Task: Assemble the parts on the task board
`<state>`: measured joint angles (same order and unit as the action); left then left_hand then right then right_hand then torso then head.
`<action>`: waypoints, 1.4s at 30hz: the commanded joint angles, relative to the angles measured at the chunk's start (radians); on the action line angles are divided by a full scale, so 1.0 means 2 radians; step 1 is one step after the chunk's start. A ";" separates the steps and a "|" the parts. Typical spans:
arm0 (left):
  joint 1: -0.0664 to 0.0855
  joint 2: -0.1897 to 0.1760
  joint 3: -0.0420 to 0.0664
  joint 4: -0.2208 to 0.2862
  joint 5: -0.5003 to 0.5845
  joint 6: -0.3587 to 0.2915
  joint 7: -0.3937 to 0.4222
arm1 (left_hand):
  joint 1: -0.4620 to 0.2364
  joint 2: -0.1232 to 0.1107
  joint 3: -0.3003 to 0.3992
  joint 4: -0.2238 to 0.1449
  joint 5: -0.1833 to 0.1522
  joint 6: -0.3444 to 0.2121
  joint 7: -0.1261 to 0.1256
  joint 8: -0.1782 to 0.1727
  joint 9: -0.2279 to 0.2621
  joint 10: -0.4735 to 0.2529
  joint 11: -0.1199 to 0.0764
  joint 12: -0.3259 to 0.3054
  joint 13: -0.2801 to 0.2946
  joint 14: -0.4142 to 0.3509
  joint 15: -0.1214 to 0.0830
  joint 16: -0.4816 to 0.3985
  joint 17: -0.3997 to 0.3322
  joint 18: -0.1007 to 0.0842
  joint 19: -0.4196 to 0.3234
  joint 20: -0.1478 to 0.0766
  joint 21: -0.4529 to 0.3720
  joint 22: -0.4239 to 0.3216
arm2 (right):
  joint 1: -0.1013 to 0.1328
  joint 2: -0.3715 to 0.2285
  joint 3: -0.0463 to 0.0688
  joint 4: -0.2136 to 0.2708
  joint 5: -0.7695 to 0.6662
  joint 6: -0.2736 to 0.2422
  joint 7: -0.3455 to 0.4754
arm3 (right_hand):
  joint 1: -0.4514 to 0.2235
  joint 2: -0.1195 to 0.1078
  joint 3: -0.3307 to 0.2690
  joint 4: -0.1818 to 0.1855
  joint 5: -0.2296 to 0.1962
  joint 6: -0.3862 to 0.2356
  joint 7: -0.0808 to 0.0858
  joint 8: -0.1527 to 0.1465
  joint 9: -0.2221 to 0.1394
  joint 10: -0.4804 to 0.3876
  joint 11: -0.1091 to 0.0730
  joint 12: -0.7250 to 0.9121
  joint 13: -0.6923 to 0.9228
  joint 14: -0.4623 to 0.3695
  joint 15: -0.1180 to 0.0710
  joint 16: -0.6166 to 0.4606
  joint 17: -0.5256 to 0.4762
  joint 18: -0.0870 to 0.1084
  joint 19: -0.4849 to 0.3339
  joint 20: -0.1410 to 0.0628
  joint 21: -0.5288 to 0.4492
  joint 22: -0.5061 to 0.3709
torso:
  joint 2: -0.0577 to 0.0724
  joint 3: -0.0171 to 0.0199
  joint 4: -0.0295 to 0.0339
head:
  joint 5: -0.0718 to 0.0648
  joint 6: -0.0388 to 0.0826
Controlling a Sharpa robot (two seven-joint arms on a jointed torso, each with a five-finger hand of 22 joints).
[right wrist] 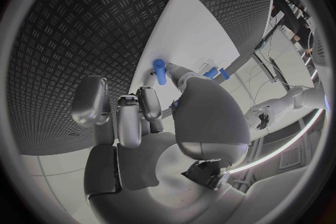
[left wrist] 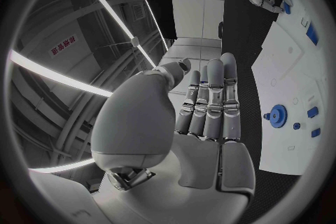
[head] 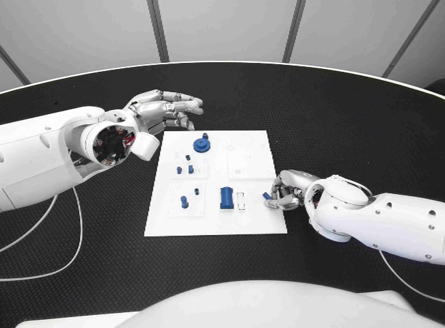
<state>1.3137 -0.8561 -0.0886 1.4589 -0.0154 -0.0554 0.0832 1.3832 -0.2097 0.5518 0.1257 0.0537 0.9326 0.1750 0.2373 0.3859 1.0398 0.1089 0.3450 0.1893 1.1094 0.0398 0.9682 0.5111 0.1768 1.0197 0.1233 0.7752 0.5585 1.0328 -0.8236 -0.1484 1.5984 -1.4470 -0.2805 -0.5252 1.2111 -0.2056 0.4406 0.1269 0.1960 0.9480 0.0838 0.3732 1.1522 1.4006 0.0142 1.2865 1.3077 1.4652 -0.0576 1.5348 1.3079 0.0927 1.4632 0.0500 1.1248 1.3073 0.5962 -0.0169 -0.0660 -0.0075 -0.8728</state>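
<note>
The white task board (head: 251,147) lies in the middle of the black table. On it are a blue gear (head: 201,144), a tall blue block (head: 226,197) and several small blue pegs (head: 184,202). My right hand (head: 289,191) hovers at the board's right edge and pinches a small blue peg (head: 266,196) between thumb and finger; the right wrist view shows this peg (right wrist: 159,71) at the fingertips over the board (right wrist: 196,33). My left hand (head: 163,113) hovers off the board's far left corner, fingers slightly curled and close together, holding nothing. The left wrist view shows that hand (left wrist: 206,103) beside the gear (left wrist: 278,116).
The black table (head: 360,116) spreads round the board on all sides. White cables (head: 70,260) trail on the table near my left arm, and another cable (head: 409,280) runs under my right arm.
</note>
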 commanded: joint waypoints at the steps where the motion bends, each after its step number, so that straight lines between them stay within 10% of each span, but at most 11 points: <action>1: 0.000 0.000 0.000 0.000 0.000 0.000 0.000 | 0.000 0.004 -0.003 -0.001 -0.002 0.000 0.001 0.003 0.000 -0.003 0.001 0.002 0.001 -0.003 -0.001 -0.001 0.000 0.003 0.000 0.002 -0.001 0.000 | 0.000 0.000 0.000 0.000 -0.009 0.002 -0.002 | 0.014 -0.002 0.004 -0.008 0.001 -0.003 0.004 -0.001 -0.249 -0.002 -0.001 -0.004 0.018 0.045 0.001 0.000 0.093 -0.007 0.000 0.000 -0.004 0.059 | 0.000 -0.0001 0.0000 | -0.001 0.000; 16: 0.000 0.001 0.000 -0.001 0.000 0.000 -0.001 | 0.000 0.005 -0.002 0.000 -0.002 0.000 0.001 0.004 0.000 -0.003 0.001 0.002 0.001 -0.003 -0.001 -0.001 0.001 0.003 0.000 0.002 -0.001 -0.001 | -0.001 -0.017 0.000 0.028 -0.008 -0.046 0.005 | 0.053 0.035 0.068 -0.052 0.052 0.003 0.004 0.013 -0.237 0.003 -0.002 0.002 0.024 0.045 0.000 0.002 0.096 -0.009 0.004 -0.002 0.005 0.066 | 0.000 0.0005 -0.0002 | 0.001 0.000; 42: 0.000 0.002 0.000 -0.001 0.000 0.001 -0.003 | 0.001 0.005 -0.002 -0.001 -0.002 0.000 0.001 0.004 0.000 -0.003 0.001 0.002 0.001 -0.003 -0.001 -0.001 0.001 0.003 0.000 0.002 -0.001 -0.001 | 0.000 -0.015 0.003 0.074 0.070 -0.092 0.019 | 0.033 0.034 0.078 -0.059 0.066 -0.005 0.006 0.016 -0.229 0.002 0.000 -0.001 0.022 0.045 0.002 0.001 0.096 -0.009 0.004 -0.001 0.005 0.068 | 0.000 -0.0007 0.0007 | 0.003 0.000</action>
<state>1.3136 -0.8525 -0.0886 1.4571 -0.0154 -0.0531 0.0780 1.3837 -0.2102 0.5519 0.1257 0.0537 0.9327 0.1749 0.2410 0.3857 1.0398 0.1089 0.3449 0.1893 1.1094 0.0398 0.9682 0.5117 0.1769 1.0197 0.1233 0.7752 0.5580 1.0323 -0.8566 -0.1430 1.7471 -1.3119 -0.4605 -0.4875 1.2904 -0.1389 0.5887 0.0090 0.3213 0.9336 0.1017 0.3976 0.6922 1.4025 0.0125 1.2895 1.3074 1.4639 -0.0555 1.5348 1.3075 0.0927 1.4633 0.0500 1.1307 1.3080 0.5951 -0.0184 -0.0654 -0.0014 -0.8728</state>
